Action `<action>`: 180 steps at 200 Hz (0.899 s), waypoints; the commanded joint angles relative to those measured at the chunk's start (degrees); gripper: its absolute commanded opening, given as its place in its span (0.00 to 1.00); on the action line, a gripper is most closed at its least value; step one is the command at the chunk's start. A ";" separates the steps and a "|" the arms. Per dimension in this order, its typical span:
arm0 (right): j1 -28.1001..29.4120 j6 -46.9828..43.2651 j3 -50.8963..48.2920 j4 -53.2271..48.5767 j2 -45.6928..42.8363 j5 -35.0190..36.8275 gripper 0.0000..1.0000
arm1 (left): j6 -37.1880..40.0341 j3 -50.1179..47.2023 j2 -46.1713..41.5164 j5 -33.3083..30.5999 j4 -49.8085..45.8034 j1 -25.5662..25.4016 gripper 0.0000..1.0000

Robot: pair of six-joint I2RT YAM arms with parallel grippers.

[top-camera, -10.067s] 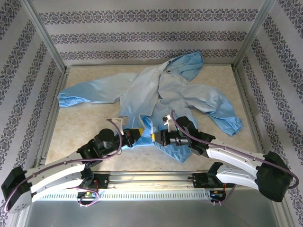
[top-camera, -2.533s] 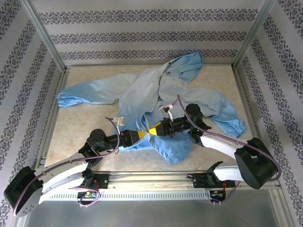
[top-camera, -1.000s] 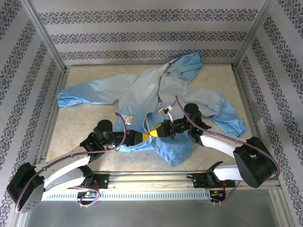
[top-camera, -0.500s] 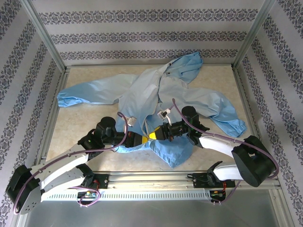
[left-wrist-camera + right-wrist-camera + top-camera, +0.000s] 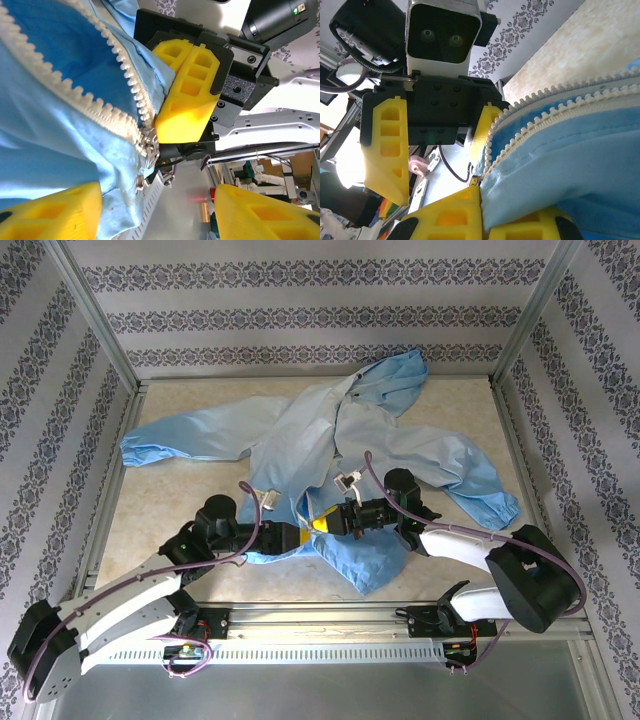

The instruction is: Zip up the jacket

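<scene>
The light-blue jacket (image 5: 330, 435) lies spread across the table, hood at the back and sleeves out to both sides. Its lower front hem is lifted near the front edge. My right gripper (image 5: 322, 525) (image 5: 485, 223) is shut on the fabric beside the white zipper teeth (image 5: 555, 95). Facing it, my left gripper (image 5: 300, 533) (image 5: 157, 200) is open, its yellow fingers (image 5: 50, 212) apart, the hem draping onto the lower one. The metal zipper slider (image 5: 150, 145) sits at the bottom where the two tooth rows (image 5: 100, 107) meet, just under the right gripper's yellow tips (image 5: 185, 105).
A beige tabletop (image 5: 170, 510) shows on both sides of the hem. Metal frame posts (image 5: 95, 315) and patterned walls (image 5: 320, 320) enclose the table. The arms' mounting rail (image 5: 320, 625) runs along the near edge.
My left gripper was shut at the hem and has now opened and let go, drawing back slightly. The right gripper keeps its grip and has barely moved.
</scene>
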 commanded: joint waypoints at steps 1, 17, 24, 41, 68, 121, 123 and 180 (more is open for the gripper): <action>0.75 -0.38 -0.76 4.76 0.44 1.31 0.00 | -5.67 -2.83 -3.80 -6.03 4.49 0.27 0.61; 0.85 -0.35 -0.85 5.25 0.53 2.01 0.00 | -9.46 -5.82 -6.09 -8.63 8.67 0.24 0.60; 0.80 -0.36 -0.92 5.41 0.55 2.27 0.00 | -10.61 -6.71 -6.74 -9.12 10.00 0.15 0.59; 0.93 -0.40 -0.92 5.69 0.70 2.77 0.00 | -10.97 -7.39 -7.21 -9.62 10.41 -0.21 0.58; 1.15 -0.23 -0.64 6.09 1.14 3.08 0.00 | -11.22 -8.19 -5.11 -9.68 14.61 -1.27 0.57; 1.36 -0.36 -1.01 6.22 0.84 4.34 0.00 | -11.01 -7.53 2.33 -9.39 21.65 -4.56 0.45; 1.37 -0.36 -1.03 6.22 0.80 4.42 0.00 | -11.08 -7.61 2.48 -9.42 21.84 -4.57 0.44; 0.98 -0.87 -1.28 5.38 0.40 5.60 0.00 | -7.25 -4.31 -1.67 -8.87 6.82 -4.72 0.00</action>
